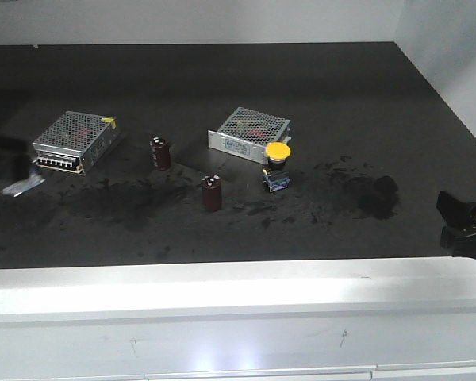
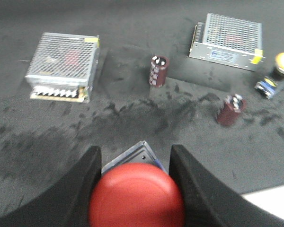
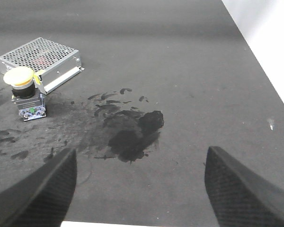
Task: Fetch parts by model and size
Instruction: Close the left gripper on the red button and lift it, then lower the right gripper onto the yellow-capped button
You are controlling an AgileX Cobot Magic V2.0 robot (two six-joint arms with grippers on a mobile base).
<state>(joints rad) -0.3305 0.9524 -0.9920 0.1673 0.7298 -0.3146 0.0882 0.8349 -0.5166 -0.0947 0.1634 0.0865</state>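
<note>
Red switch gripped, yellow one waiting: slip and collision are the risks.
Front view: the yellow-capped mushroom push-button switch (image 1: 276,165) on its blue-and-silver block stands on the dark surface (image 1: 222,71), just in front of a silver perforated-metal box (image 1: 250,132), with a dark maroon cylindrical capacitor (image 1: 213,193) near; a careless reach could topple either. Left wrist view: the left pincer (image 2: 135,152) is closed narrow around the red-capped mushroom push-button switch (image 2: 137,198); the rounded cap may let it twist or slide out. Right wrist view: the right pincer (image 3: 142,151) gapes wide and empty, well apart from the yellow-capped switch, and a slanted approach risks striking the box.
</note>
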